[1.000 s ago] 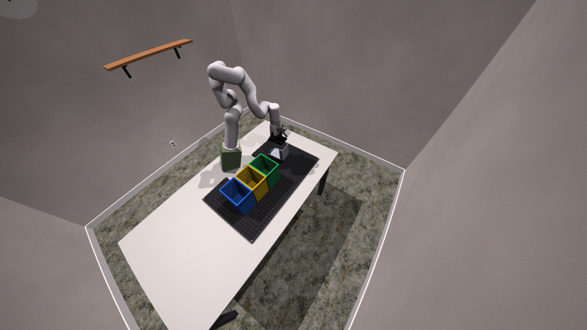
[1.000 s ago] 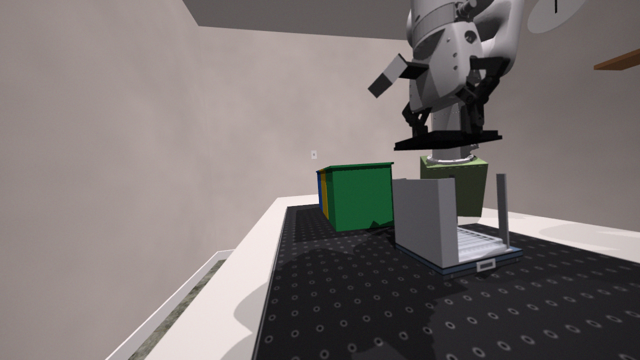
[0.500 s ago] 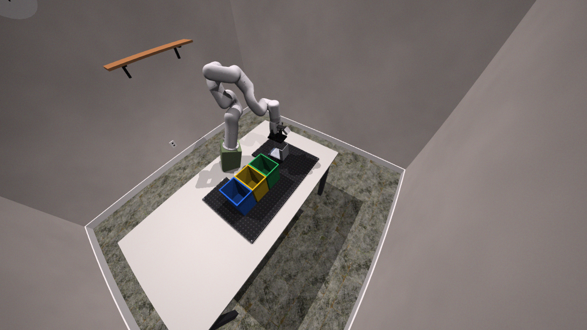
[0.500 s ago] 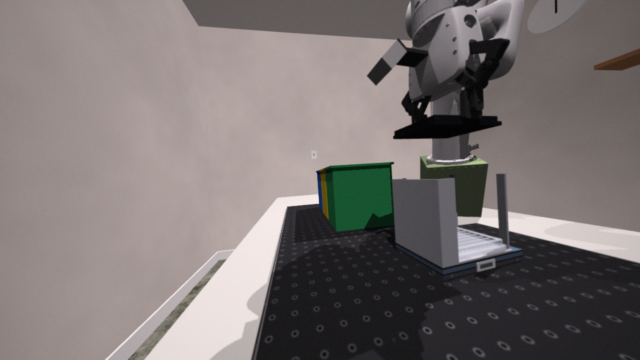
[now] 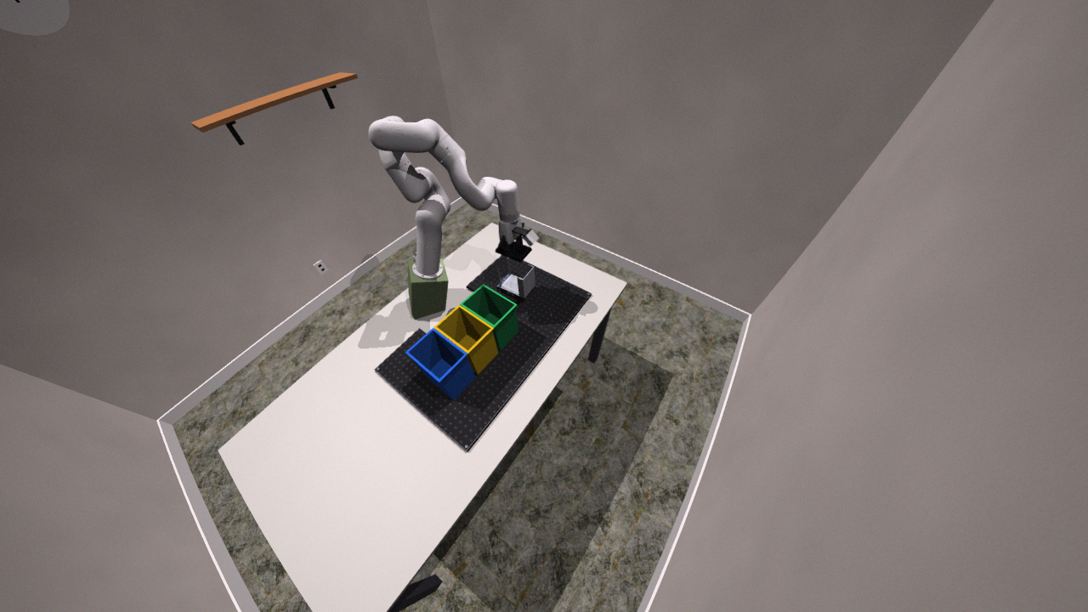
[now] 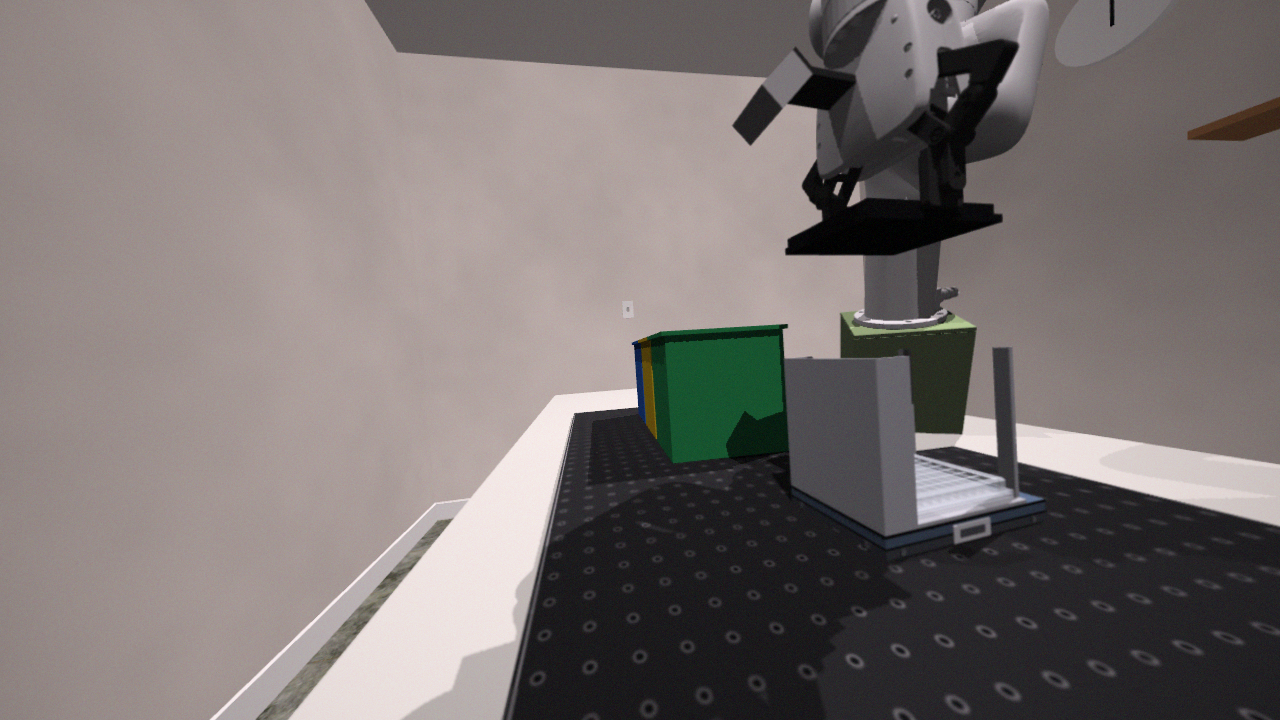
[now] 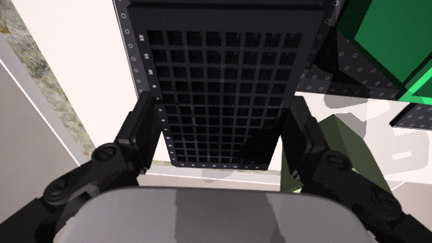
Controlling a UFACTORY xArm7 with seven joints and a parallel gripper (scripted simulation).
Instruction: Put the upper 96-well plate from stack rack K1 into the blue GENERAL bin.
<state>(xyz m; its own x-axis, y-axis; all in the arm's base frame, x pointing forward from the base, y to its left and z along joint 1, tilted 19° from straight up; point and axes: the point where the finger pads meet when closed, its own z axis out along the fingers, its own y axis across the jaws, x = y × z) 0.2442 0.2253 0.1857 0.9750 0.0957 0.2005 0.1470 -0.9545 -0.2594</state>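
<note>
Tool [image 7: 219, 128] clamping black plate [image 7: 223, 84]

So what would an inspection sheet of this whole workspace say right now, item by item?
Surface: white table carrying a black perforated mat.
Job's things: black 96-well plate held level, high above rack K1; pale lower plate lies in the rack; blue bin, yellow bin and green bin upright in a touching row.
Clutter: nothing seen.
Grippers: gripper shut on the black plate's long edges.
Cables: nothing seen.
Surroundings: green pedestal under the arm, wooden wall shelf, wall outlet, stone-patterned floor.
</note>
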